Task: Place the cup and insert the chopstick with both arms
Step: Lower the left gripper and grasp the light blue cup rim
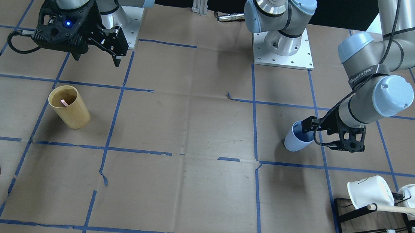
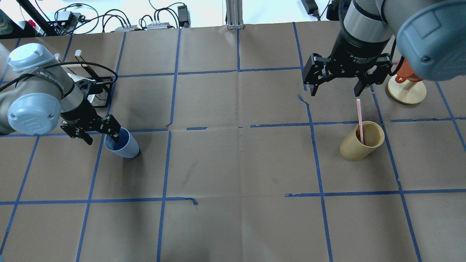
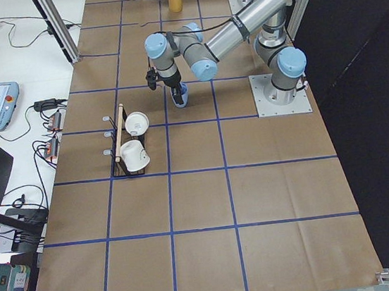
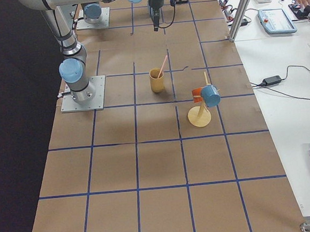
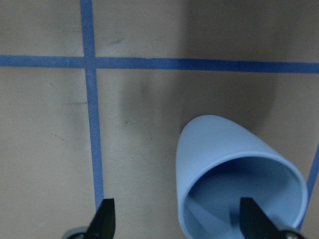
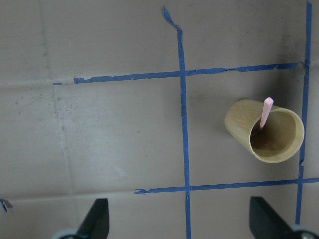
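Brown table (image 2: 236, 163) had blue tape grid. Cup (image 2: 127, 148) was pale blue, darker inside. Chopstick (image 2: 359, 116) pink, holder (image 2: 355, 149) tan. Lower right, front-facing view: white mugs (image 1: 368, 190), black rack (image 1: 338, 217).

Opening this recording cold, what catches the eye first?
A pink chopstick stands in the wooden cup on the robot's right half of the table, with the right tool open, raised and apart from it. On the left half, the left tool is open at a blue cup, one finger inside its rim.
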Robot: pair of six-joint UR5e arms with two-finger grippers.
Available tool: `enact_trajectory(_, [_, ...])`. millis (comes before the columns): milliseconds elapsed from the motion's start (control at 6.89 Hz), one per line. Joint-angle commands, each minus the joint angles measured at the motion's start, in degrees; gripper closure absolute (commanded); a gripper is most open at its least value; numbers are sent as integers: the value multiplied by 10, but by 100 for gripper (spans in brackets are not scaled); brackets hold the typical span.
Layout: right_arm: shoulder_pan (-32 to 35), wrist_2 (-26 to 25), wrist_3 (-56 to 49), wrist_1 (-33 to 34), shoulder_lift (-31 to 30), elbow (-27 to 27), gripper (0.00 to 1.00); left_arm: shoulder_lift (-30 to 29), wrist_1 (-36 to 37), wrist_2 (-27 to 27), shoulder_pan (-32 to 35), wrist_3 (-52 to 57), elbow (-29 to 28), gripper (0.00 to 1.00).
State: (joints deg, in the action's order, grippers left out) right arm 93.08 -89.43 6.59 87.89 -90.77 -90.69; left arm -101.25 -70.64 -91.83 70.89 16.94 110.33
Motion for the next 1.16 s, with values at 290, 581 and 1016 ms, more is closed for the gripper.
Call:
enact_trajectory(290, [0, 3, 0, 0, 1, 0, 0, -13, 0, 0, 4, -4, -2, 88])
enact_trajectory(581, [0, 3, 0, 0, 1, -1, 0, -6, 0, 1, 8, -9, -7, 100])
enact_trajectory(1016, [0, 2, -1, 3, 2, -1, 0, 18, -4, 61, 62, -97, -26, 100])
